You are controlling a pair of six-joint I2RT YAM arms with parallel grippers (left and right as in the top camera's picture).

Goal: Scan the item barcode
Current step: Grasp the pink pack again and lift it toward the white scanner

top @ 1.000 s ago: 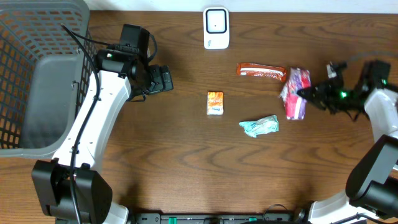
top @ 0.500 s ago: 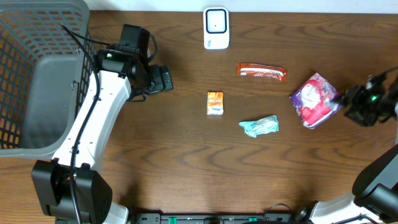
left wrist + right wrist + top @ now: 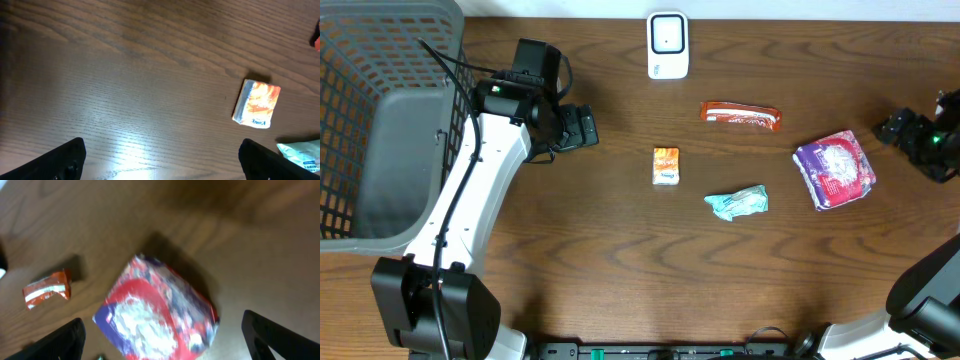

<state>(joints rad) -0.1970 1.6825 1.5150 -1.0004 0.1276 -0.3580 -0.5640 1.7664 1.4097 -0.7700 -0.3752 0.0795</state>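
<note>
A purple and red packet (image 3: 834, 170) lies flat on the table at the right, blurred in the right wrist view (image 3: 157, 315). My right gripper (image 3: 894, 128) stands open just right of it, apart from it; its fingers (image 3: 55, 342) frame the packet from above with nothing held. The white scanner (image 3: 667, 45) stands at the back centre. My left gripper (image 3: 585, 128) is open over bare wood at the left, its black fingertips (image 3: 65, 160) wide apart and empty.
An orange-brown bar (image 3: 741, 115), a small orange box (image 3: 665, 165) and a teal packet (image 3: 737, 203) lie in the middle of the table. A grey mesh basket (image 3: 380, 60) fills the far left. The orange box (image 3: 256, 104) shows in the left wrist view.
My right gripper has opened and let go of the purple packet, which now lies flat on the table. The right arm has drawn back to the right. The left arm is still.
</note>
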